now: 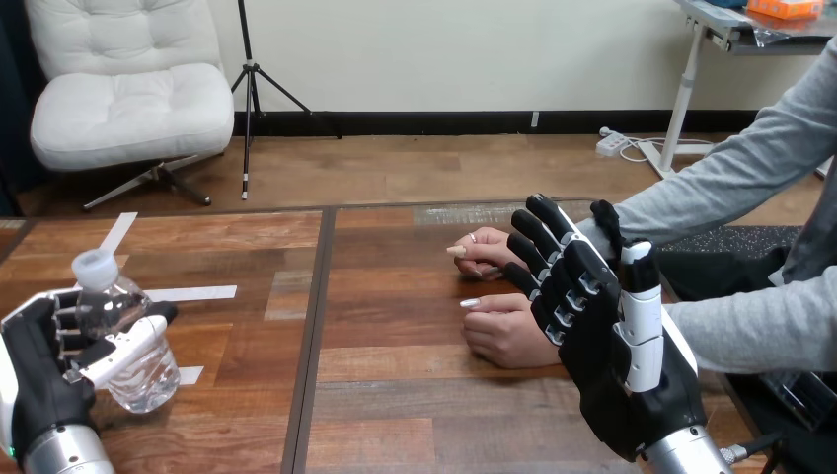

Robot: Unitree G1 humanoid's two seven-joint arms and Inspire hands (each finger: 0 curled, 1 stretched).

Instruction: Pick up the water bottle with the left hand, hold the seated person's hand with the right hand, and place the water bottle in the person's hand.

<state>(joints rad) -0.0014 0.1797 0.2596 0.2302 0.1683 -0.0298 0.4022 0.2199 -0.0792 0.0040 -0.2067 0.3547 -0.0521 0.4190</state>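
A clear plastic water bottle (133, 341) with a white cap stands upright near the table's left front. My left hand (44, 370) wraps it, thumb across the front and fingers behind it. My right hand (612, 336) hovers at the right with its fingers straight and spread, in front of the person's two hands. The person's nearer hand (508, 331) rests on the table, fingers curled under, partly hidden behind my fingers. The person's farther hand (486, 252) rests loosely curled just beyond it. I cannot tell whether my right hand touches either one.
The wooden table (395, 395) has a dark seam (314, 326) running front to back left of centre. White tape strips (192, 293) lie by the bottle. The person's grey sleeves (721, 197) come in from the right edge.
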